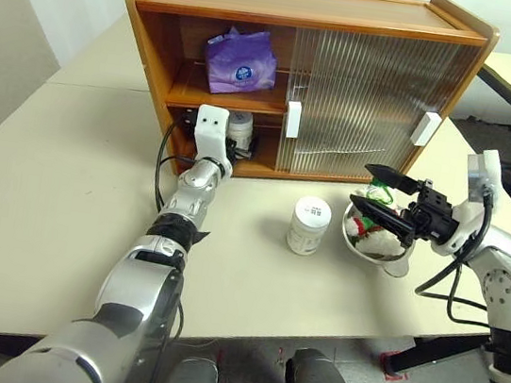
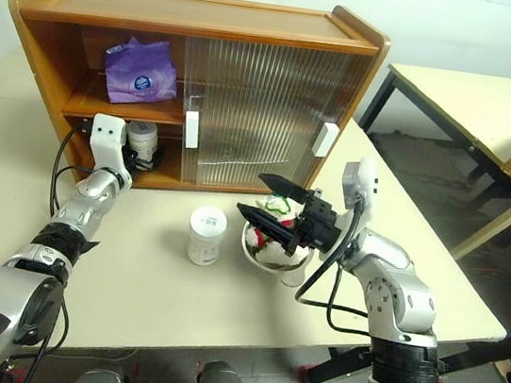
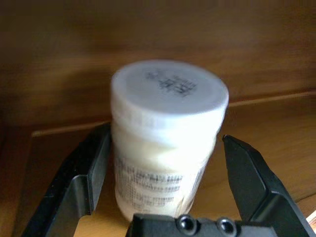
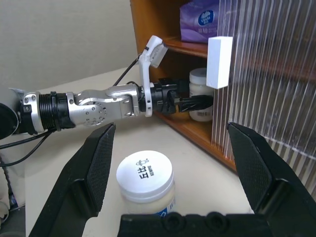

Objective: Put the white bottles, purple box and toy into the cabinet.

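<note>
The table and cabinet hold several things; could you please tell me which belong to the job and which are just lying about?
Job:
- white bottle on the lower shelf
- white bottle on the table
- purple box
- toy
- cabinet

Lying about:
- white bowl holding the toy

The cream table (image 1: 62,212) carries the wooden cabinet (image 1: 310,9) at twelve o'clock, standing directly on its top. One white bottle (image 1: 309,225) stands upright on the table near centre, in front of the cabinet. At three o'clock from it, just beside, sits a bowl (image 1: 376,251) holding the toy (image 1: 362,227). The cabinet's upper shelf bears the purple box (image 1: 240,61); its lower shelf bears the second white bottle (image 3: 165,138), upright.
</note>
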`<move>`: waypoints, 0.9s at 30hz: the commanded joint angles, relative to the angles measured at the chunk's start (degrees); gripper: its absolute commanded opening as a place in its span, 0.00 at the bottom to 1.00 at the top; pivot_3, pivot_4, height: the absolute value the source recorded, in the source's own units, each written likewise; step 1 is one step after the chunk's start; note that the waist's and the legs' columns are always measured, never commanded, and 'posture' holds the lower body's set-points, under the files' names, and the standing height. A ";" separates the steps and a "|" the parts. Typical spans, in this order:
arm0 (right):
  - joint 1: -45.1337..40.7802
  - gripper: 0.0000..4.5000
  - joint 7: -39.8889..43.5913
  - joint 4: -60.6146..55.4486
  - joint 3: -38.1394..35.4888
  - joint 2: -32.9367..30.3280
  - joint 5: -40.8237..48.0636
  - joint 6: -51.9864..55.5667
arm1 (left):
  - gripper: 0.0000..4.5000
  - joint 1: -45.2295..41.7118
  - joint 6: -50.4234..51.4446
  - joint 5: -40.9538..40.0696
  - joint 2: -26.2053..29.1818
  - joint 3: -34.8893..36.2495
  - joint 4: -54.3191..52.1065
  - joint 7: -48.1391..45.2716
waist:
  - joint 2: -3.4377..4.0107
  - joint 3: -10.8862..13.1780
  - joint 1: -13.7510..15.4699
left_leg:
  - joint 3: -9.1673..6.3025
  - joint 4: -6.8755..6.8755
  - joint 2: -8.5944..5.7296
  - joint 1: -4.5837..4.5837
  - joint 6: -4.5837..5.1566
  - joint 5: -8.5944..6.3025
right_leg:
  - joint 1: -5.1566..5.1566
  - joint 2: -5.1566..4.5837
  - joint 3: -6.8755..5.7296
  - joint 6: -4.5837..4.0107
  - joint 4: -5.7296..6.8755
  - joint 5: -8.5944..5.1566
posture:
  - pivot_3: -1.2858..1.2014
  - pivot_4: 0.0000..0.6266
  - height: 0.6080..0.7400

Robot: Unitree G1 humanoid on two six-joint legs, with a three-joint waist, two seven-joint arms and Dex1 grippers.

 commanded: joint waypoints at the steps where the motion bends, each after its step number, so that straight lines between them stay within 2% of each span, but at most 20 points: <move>1: -0.81 1.00 0.73 1.13 0.74 0.11 -0.32 -0.50 | 1.00 3.79 1.17 -1.47 -0.57 -0.78 -6.48 -3.32 | 0.00 0.00 0.04 | 0.00 -0.01 0.00 -0.02 0.00 0.00 | 0.02 0.00 0.00 0.01 0.00 0.00 | 0.43 0.00 1.00; 12: -1.99 1.00 1.81 2.67 1.20 0.27 -0.75 -0.55 | 1.00 15.92 10.25 -0.80 1.23 -0.50 -26.82 -1.43 | 0.01 0.00 0.24 | 0.02 -0.02 0.00 0.10 0.01 -0.01 | 0.21 0.00 -0.01 0.02 0.01 -0.01 | 0.44 0.00 1.00; 22: -2.57 1.00 2.39 3.36 1.32 0.39 -0.93 -0.61 | 1.00 21.20 15.87 -2.42 2.57 0.71 -35.12 -0.45 | 0.01 -0.01 1.34 | 0.03 -0.03 0.00 0.13 -0.01 0.00 | 0.21 0.00 -0.01 -0.06 0.01 0.03 | 0.44 0.00 1.00; 25: -2.33 1.00 2.40 3.20 1.42 0.46 -0.97 -0.68 | 0.85 20.78 15.66 -2.39 1.93 1.22 -33.70 1.06 | 0.01 0.00 1.45 | 0.03 -0.03 0.00 0.12 -0.01 0.00 | 0.21 0.00 -0.01 -0.06 0.01 0.03 | 0.44 0.00 1.00; 27: -2.33 1.00 2.24 3.04 1.48 0.51 -0.93 -0.64 | 0.70 19.37 14.93 -2.02 1.35 1.51 -31.30 2.64 | 0.01 0.00 1.46 | 0.02 -0.03 0.00 0.13 -0.01 -0.01 | 0.21 0.00 0.00 -0.07 0.01 0.03 | 0.44 0.00 1.00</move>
